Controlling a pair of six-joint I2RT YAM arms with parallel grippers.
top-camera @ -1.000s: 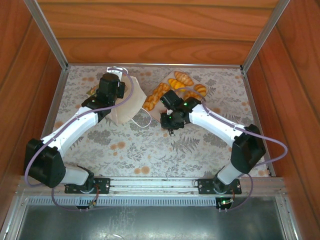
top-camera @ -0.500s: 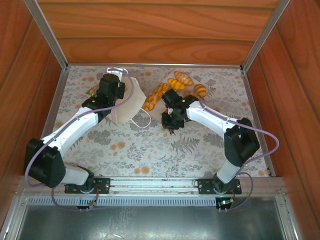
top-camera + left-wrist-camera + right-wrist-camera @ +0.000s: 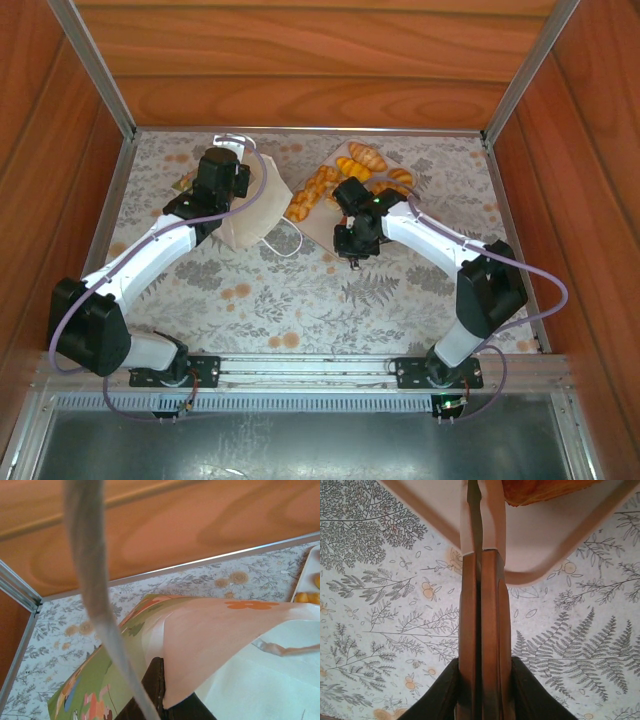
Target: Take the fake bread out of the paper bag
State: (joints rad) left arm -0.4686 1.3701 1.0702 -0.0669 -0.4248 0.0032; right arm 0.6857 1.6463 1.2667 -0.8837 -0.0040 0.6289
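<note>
**Upper centre of the top view: bag tipped at the tray, both hands clamped**

My left hand (image 3: 161,702) is clenched on the paper of the bag (image 3: 258,205), which lies tipped on the desk (image 3: 300,290), upper left of centre in the top view. My right hand (image 3: 481,565) is closed on a pair of tongs over the near rim of the tray (image 3: 540,535). The bread (image 3: 312,192) sits at upper centre: one row just beside the bag's right edge, more pieces up and to the right on the tray. Whether any piece is left inside the bag I cannot tell.

I judge the step to be emptying the bag onto the tray. To do it well I would raise the bag's closed end with the left so the mouth hangs low over the tray, and tip slowly, since glossy pieces would likely slide past the rim. A loose cord handle (image 3: 285,240) trails at the bag's lower right, and I would watch that it does not snag.

The bag's mouth seems to face right, toward the tray. My arm hides part of it, so I cannot fix its long axis. The row of bread beside it runs from lower left to upper right. The croissant (image 3: 367,155) at the tray's far end lies long from upper left to lower right.
</note>
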